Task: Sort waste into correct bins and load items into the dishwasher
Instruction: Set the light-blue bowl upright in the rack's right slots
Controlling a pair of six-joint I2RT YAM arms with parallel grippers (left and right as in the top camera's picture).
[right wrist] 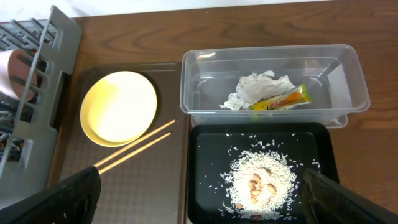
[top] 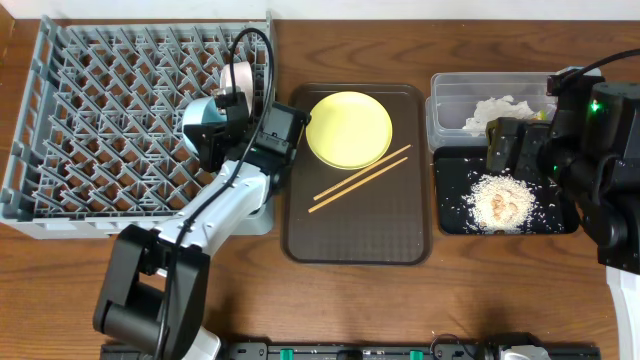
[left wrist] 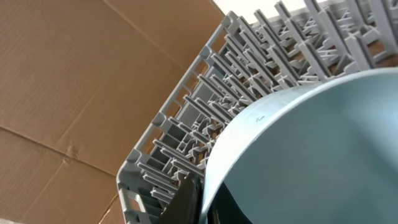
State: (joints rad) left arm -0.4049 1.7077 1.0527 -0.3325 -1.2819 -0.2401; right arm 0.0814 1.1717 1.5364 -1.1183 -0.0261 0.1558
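My left gripper (top: pixel 218 118) is shut on the rim of the light blue bowl (top: pixel 200 116), holding it tilted over the right part of the grey dishwasher rack (top: pixel 100 120). In the left wrist view the bowl (left wrist: pixel 311 149) fills the lower right of the frame, with one dark finger (left wrist: pixel 186 199) against its rim and the rack's pegs (left wrist: pixel 249 62) behind. The yellow plate (top: pixel 349 129) and two chopsticks (top: pixel 360 178) lie on the brown tray. My right gripper (right wrist: pixel 202 205) hangs open over the black tray (right wrist: pixel 205 149), which holds rice crumbs (right wrist: pixel 258 180). Tissue (right wrist: pixel 258 90) and the wrapper (right wrist: pixel 283 99) lie in the clear tub (right wrist: pixel 186 81).
A pale round dish (top: pixel 240 75) stands on edge in the rack near its right wall; I cannot tell whether it is a cup or a bowl. The brown serving tray (top: pixel 400 230) lies between the rack and the bins. Cardboard (left wrist: pixel 74 93) lies beyond the rack.
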